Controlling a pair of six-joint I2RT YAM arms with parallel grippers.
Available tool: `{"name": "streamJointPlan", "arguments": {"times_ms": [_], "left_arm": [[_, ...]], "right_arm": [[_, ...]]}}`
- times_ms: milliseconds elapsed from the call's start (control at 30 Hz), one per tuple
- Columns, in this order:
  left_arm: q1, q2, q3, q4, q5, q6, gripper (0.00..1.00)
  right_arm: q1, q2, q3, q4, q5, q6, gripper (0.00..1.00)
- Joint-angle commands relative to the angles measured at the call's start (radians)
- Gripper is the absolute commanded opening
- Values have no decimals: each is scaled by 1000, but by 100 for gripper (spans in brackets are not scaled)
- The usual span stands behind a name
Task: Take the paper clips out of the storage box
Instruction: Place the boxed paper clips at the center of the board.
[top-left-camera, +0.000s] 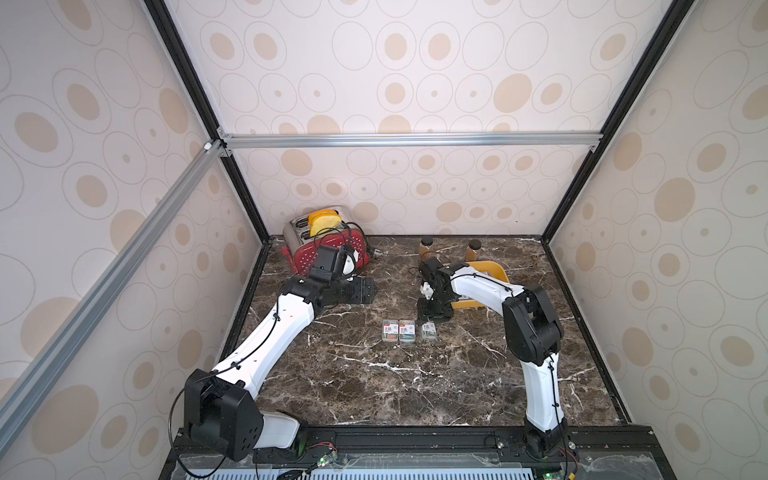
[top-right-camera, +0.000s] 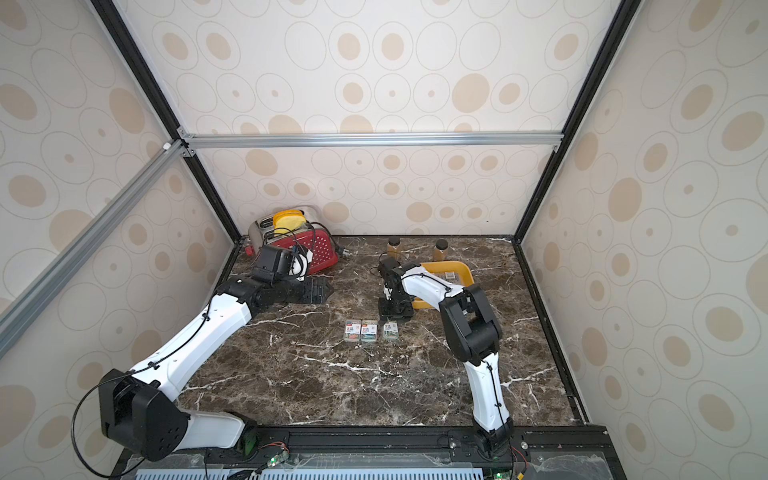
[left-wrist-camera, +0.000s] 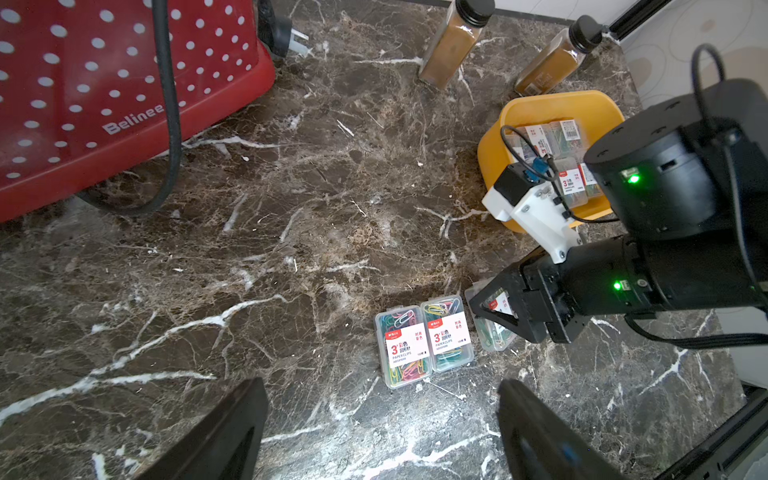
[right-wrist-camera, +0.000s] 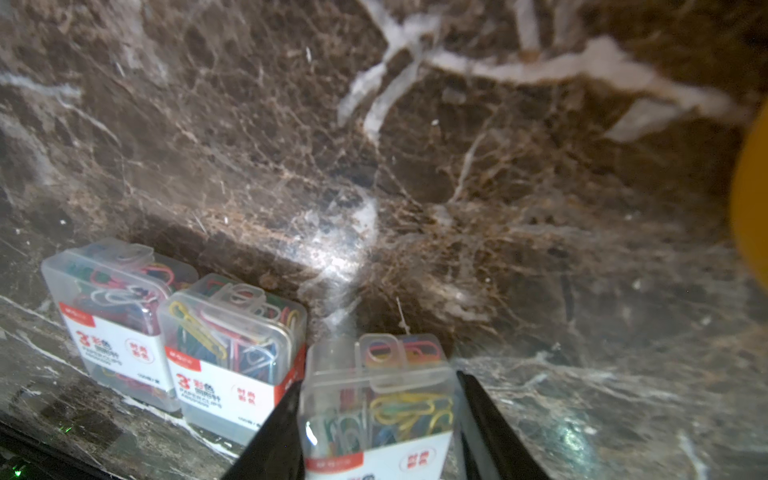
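The right arm rises from the front rail, folds at a high elbow and reaches back down over the dark veined marble table (top-left-camera: 374, 374), wrist pointing downward. The right gripper (right-wrist-camera: 378, 382) has its black jaws pressed to both long sides of a small clear plastic case of coloured paper clips (right-wrist-camera: 376, 411). That case is at table level, at the right end of a row. Whether it rests on the marble I can't tell.

Two more labelled clip cases (top-left-camera: 390, 330) lie touching each other, a narrow gap away. Just behind the gripper is the near rim of the shallow yellow plastic storage box (top-left-camera: 494, 267), with more cases (left-wrist-camera: 552, 137) inside.

The left arm stretches low from the front corner. The left gripper (left-wrist-camera: 380, 384) hangs wide and empty near the red dotted toaster (top-left-camera: 332, 253). Two brown black-capped bottles (top-left-camera: 426, 247) stand at the back edge behind the box. Open marble runs from the row to the front rail.
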Motion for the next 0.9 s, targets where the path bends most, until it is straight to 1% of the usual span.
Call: {"name": "streamJointPlan", "arguments": {"times_ms": [0, 233, 400, 500, 867], "left_arm": [[0, 6, 33, -7, 13, 25, 89], [0, 11, 40, -11, 16, 29, 89], [1, 17, 43, -8, 17, 29, 90], [0, 20, 44, -5, 18, 29, 90], [0, 17, 44, -3, 14, 29, 90]], "right_arm": [[12, -5, -15, -18, -1, 20, 42], [13, 5, -3, -23, -17, 17, 60], [13, 0, 0, -31, -17, 13, 69], [14, -5, -1, -30, -19, 10, 72], [-7, -63, 18, -35, -14, -11, 73]]}}
